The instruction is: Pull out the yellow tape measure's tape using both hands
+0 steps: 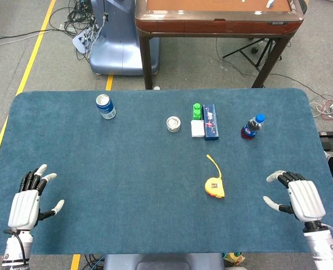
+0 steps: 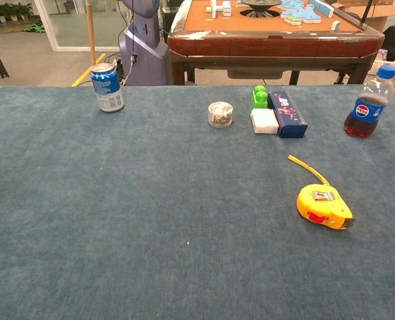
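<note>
The yellow tape measure (image 1: 214,187) (image 2: 323,206) lies flat on the blue table, right of centre, with a short yellow strap or tape end (image 1: 212,163) (image 2: 308,169) trailing toward the far side. My left hand (image 1: 32,197) hovers near the front left corner, fingers spread and holding nothing. My right hand (image 1: 295,194) hovers near the front right edge, fingers apart and empty, roughly a hand's width to the right of the tape measure. Neither hand shows in the chest view.
A blue can (image 1: 105,106) (image 2: 107,87) stands at the far left. A small round tin (image 1: 173,124) (image 2: 220,114), a green block (image 1: 197,111), a white block (image 1: 197,129) and a dark blue box (image 1: 211,121) (image 2: 287,113) sit mid-back. A cola bottle (image 1: 251,127) (image 2: 369,102) stands far right.
</note>
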Tool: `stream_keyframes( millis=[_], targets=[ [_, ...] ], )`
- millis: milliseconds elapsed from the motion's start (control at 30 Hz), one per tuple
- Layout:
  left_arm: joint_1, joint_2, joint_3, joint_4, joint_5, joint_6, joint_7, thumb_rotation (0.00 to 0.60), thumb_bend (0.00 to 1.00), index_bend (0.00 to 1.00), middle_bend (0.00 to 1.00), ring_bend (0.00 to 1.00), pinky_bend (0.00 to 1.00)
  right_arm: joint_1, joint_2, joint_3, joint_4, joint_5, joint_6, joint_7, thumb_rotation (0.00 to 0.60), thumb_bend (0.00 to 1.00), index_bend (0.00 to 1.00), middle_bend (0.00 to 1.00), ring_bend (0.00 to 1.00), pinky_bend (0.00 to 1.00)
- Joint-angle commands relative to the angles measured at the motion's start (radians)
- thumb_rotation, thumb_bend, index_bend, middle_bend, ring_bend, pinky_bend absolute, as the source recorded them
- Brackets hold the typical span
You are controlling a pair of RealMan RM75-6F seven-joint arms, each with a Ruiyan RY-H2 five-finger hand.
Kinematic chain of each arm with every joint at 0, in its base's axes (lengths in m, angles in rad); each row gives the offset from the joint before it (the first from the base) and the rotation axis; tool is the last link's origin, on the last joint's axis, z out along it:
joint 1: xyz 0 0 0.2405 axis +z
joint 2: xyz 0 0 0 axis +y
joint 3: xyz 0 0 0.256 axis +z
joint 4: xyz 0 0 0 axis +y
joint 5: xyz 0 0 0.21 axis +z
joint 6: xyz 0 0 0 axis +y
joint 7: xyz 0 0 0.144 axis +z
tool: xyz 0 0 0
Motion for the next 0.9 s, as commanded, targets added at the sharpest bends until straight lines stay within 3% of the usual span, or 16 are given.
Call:
stream_keyframes(
  millis=[33,533,733,900],
  targets=[
    [0.0,0.0,-0.001,0.001,0.0,0.0,-0.001,0.6,0.21,0.23,0.07,0.01,0.0,0.005,-0.002,0.001,-0.001,0.0,-0.007,-0.003,0.6,0.25,0.44,0.4,0.37,0.38],
    [0.012,0.005,0.004,0.0,0.008,0.014,-0.009,0.6,0.21,0.23,0.07,0.01,0.0,0.064,-0.027,0.022,0.04,0.03,-0.092,-0.048,0.6,0.26,0.41,0.4,0.37,0.38],
    [0.018,0.003,0.008,-0.002,0.011,0.019,-0.008,0.6,0.21,0.23,0.07,0.01,0.0,0.134,-0.051,0.037,0.072,0.083,-0.206,-0.154,0.6,0.25,0.29,0.35,0.34,0.37],
    [0.022,0.006,0.007,-0.006,0.008,0.023,-0.005,0.6,0.21,0.23,0.07,0.01,0.0,0.188,-0.102,0.05,0.109,0.114,-0.268,-0.247,0.6,0.22,0.2,0.25,0.23,0.29]
  ],
)
